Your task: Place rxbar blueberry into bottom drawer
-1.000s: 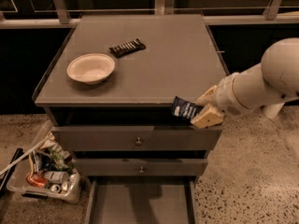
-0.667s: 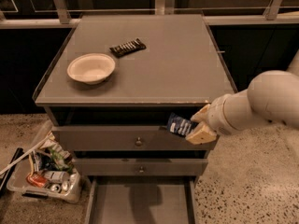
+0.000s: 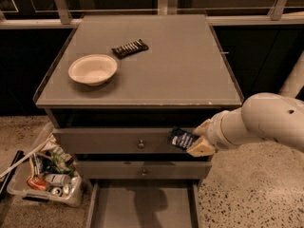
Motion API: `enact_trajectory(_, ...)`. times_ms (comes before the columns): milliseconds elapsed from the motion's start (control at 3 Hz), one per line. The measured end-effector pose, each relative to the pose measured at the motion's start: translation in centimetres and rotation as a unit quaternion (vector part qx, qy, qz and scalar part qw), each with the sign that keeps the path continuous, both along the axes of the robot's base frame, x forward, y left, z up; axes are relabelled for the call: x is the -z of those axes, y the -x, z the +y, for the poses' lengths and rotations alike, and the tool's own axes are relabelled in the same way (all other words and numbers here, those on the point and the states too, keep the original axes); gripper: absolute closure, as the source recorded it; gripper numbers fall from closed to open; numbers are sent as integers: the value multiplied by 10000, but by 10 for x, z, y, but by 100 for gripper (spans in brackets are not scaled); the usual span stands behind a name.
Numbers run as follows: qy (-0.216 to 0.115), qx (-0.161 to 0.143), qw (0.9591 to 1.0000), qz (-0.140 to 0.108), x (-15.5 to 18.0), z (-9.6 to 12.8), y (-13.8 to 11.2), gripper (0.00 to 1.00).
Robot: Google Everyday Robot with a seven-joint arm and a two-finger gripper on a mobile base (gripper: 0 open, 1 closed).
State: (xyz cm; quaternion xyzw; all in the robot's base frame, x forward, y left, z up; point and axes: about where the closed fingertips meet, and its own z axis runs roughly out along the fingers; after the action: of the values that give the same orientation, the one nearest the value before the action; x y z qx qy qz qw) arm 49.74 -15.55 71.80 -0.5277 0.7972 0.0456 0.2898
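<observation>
Three drawers in the cabinet (image 3: 156, 75); only the bottom drawer (image 3: 118, 208) stands open, nearest and lowest. The gripper (image 3: 194, 141) hangs before the upper drawer front, right side, fingers pinching the rxbar blueberry (image 3: 181, 138), long axis left-right. The open tray lies below and left of the bar.

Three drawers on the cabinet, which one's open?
The bottom drawer: pulled out, its floor showing. The top drawer and middle drawer, both with knobs, are shut. The gripper holds the rxbar blueberry in front of the top drawer.
</observation>
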Motion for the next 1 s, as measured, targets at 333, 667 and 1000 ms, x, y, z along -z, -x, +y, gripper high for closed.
enact_trajectory(333,-169,-102,9998,-37,0,3,7,100)
enact_trajectory(667,-556,-297,9980,-58,21,19,30,100)
enact_trajectory(1000,-937,-705,9928,-239,61,50,71,100)
